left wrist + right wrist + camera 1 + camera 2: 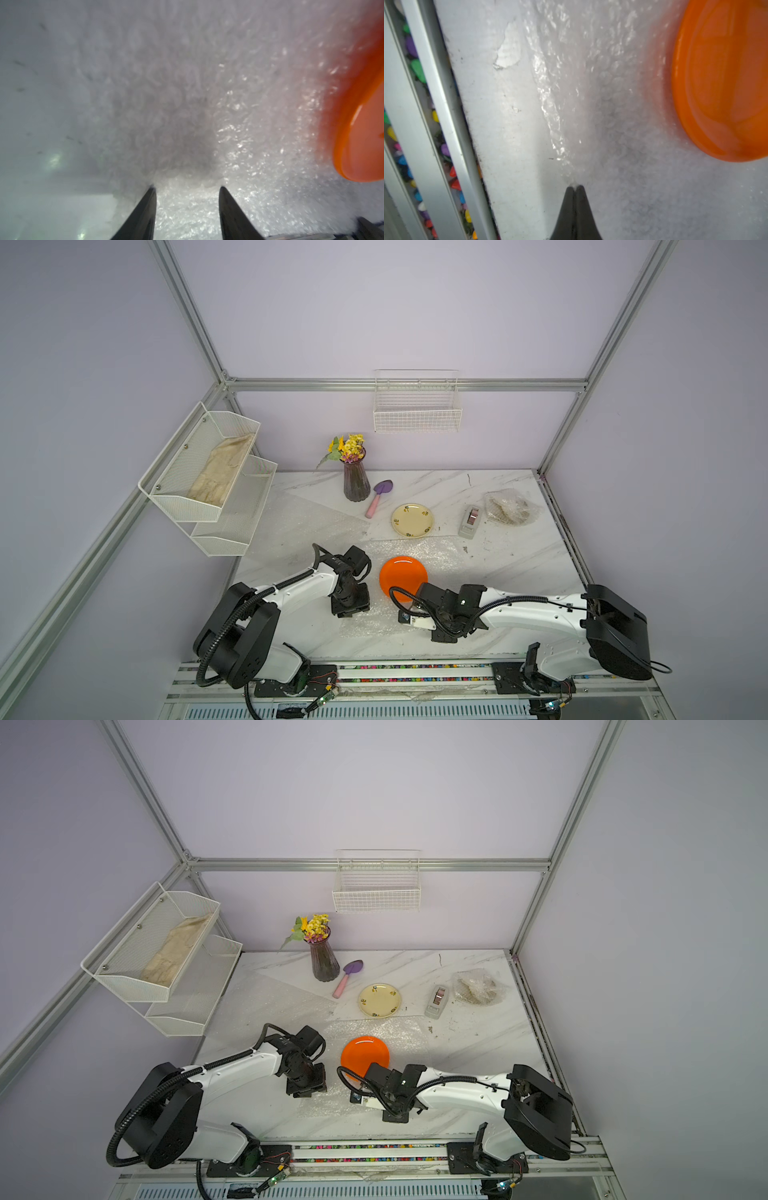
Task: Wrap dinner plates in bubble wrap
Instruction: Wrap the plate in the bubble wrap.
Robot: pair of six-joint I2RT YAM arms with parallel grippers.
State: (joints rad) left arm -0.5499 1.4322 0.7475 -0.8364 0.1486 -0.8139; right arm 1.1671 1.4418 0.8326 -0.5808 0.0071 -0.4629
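Observation:
An orange plate [402,574] [365,1052] lies on a clear sheet of bubble wrap [440,556] [399,1031] at the middle front of the table. My left gripper [351,610] [188,188] points down on the sheet just left of the plate [361,135], open, both tips on the wrap [187,104]. My right gripper [402,616] [576,186] is shut on the wrap's [623,145] near edge, in front of the plate [724,83]; a raised ridge runs from its tips. A cream plate [412,520] sits bare further back. A second sheet [299,514] lies back left.
A crinkled wrap bundle [511,508] with something brownish inside sits back right, beside a grey tape dispenser [469,521]. A vase of flowers [356,485] and a purple trowel [379,497] stand at the back. Wire shelves [208,481] hang left. The table's front edge and rail [436,124] are close.

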